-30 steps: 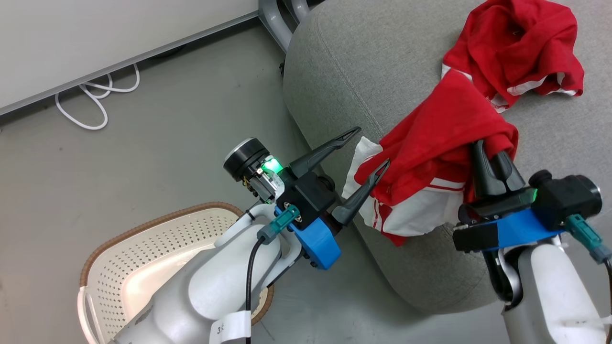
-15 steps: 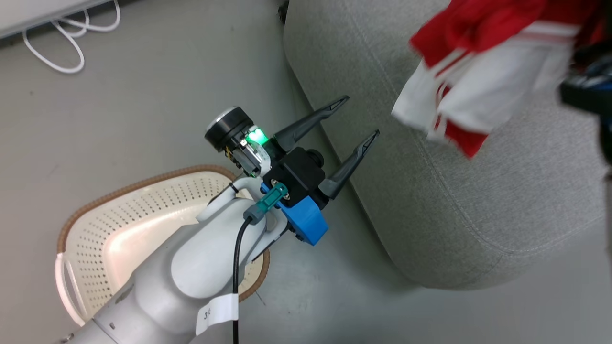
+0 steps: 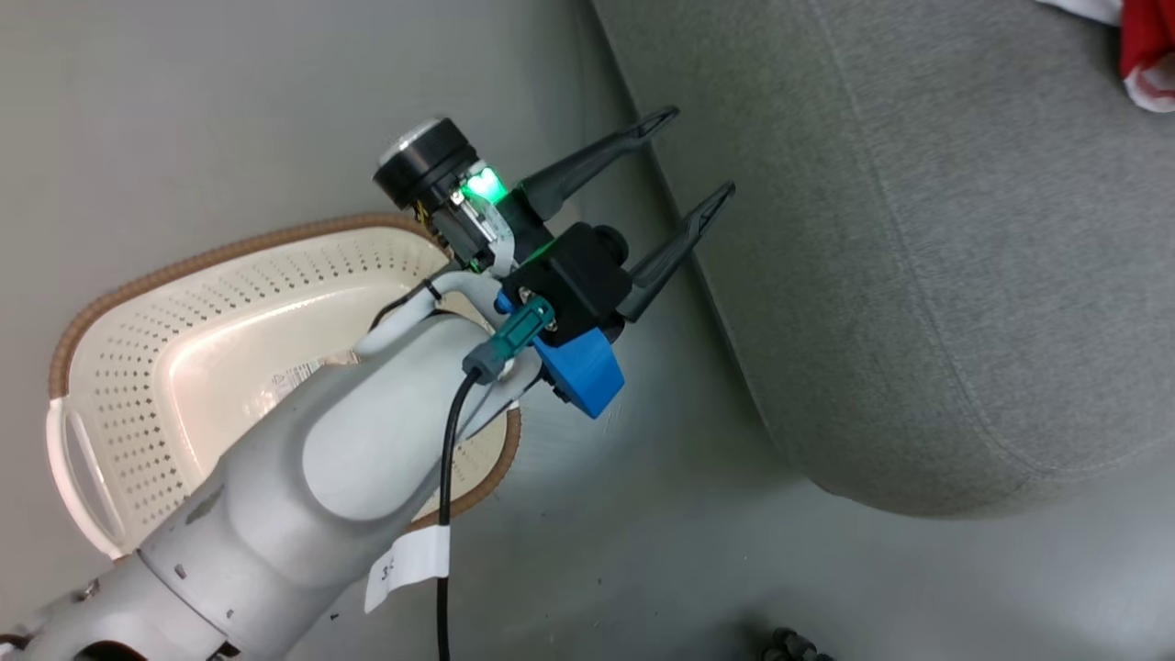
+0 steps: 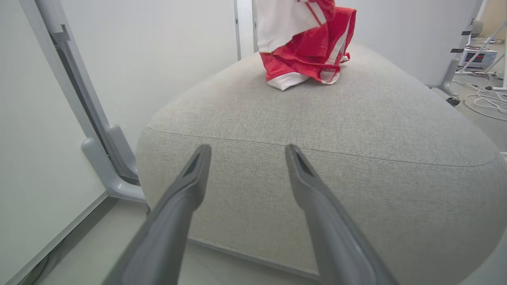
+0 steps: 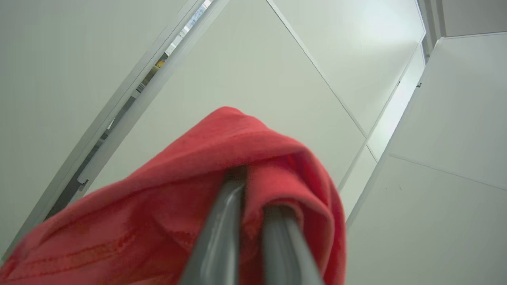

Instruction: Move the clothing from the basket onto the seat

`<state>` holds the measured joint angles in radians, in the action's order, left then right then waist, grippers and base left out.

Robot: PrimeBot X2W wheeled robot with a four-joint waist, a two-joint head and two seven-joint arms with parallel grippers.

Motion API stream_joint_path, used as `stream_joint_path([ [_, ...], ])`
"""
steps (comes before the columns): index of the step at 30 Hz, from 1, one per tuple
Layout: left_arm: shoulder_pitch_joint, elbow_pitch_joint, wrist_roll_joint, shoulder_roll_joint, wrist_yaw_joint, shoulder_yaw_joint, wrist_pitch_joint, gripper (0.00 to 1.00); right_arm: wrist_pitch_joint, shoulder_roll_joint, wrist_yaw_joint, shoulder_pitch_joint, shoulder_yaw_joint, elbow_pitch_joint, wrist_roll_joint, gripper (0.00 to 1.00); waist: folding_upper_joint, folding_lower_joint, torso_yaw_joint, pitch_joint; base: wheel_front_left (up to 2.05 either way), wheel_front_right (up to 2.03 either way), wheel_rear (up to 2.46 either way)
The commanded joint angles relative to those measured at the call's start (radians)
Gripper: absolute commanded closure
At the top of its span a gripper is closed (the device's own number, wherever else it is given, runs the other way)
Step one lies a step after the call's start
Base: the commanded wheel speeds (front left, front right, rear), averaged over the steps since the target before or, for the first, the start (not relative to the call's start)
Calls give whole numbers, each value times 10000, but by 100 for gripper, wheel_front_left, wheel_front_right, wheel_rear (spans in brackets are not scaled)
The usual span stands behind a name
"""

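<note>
My left gripper (image 3: 702, 151) is open and holds nothing, hovering over the floor between the basket (image 3: 229, 248) and the seat (image 3: 918, 229). In the left wrist view its fingers (image 4: 194, 174) point at the side of the grey seat (image 4: 317, 126). Red clothing (image 4: 309, 51) with white trim hangs from above, its lower end touching the seat top. A scrap of that clothing (image 3: 1147, 55) shows at the head view's top right corner. My right gripper (image 5: 253, 190) is shut on red clothing (image 5: 178, 206), raised against pale wall panels. The left arm hides part of the basket.
The cream basket stands on the grey floor, a paper label (image 3: 303, 372) on its bottom. A white panel on a grey metal foot (image 4: 107, 174) stands left of the seat. Cables and a device (image 4: 479, 59) lie beyond the seat at the right.
The head camera has swung, so the whole picture shifted. The right gripper with the red garment rose out of the head view at the top right. The left gripper stays open.
</note>
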<state>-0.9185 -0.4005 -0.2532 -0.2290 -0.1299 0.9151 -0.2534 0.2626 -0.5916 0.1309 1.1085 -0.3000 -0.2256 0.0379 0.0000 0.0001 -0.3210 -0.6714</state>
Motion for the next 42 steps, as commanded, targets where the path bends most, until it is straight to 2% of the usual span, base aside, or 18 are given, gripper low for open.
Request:
stream_joint_path([
  [1, -273, 68, 77, -110, -6, 19, 27, 0, 32, -239, -2, 120, -267, -453, -20, 100, 0, -1, 172, -402, 0, 0, 0],
  [6, -567, 225, 94, -185, 3, 70, 111, 0, 34, -534, -1, -340, -725, -1682, -219, 100, 0, -1, 275, -823, 0, 0, 0],
  [20, -760, 531, 50, -504, 107, 129, 318, 0, 34, 1325, -2, -1860, -1535, -3083, -496, 100, 0, -1, 312, -1403, 0, 0, 0],
  [27, -825, 617, 22, -574, 186, 172, 372, 0, 34, 1281, -1, -1820, -1325, -3959, -278, 100, 0, -1, 297, -1383, 0, 0, 0],
  [28, -807, 609, 14, -575, 186, 182, 362, 0, 34, 1309, -2, -1840, -1320, -4000, -265, 53, 0, -1, 278, -1344, 0, 0, 0],
  [29, -782, 601, 4, -563, 190, 197, 349, 0, 34, 1359, -2, -1891, -1351, -4063, -258, 0, 0, -1, 263, -1298, 0, 0, 0],
  [42, -293, 265, -275, -205, 334, 189, -3, 0, 35, 2193, -1, -4133, -1748, -3172, -150, 0, 0, -1, 156, -97, 0, 0, 0],
])
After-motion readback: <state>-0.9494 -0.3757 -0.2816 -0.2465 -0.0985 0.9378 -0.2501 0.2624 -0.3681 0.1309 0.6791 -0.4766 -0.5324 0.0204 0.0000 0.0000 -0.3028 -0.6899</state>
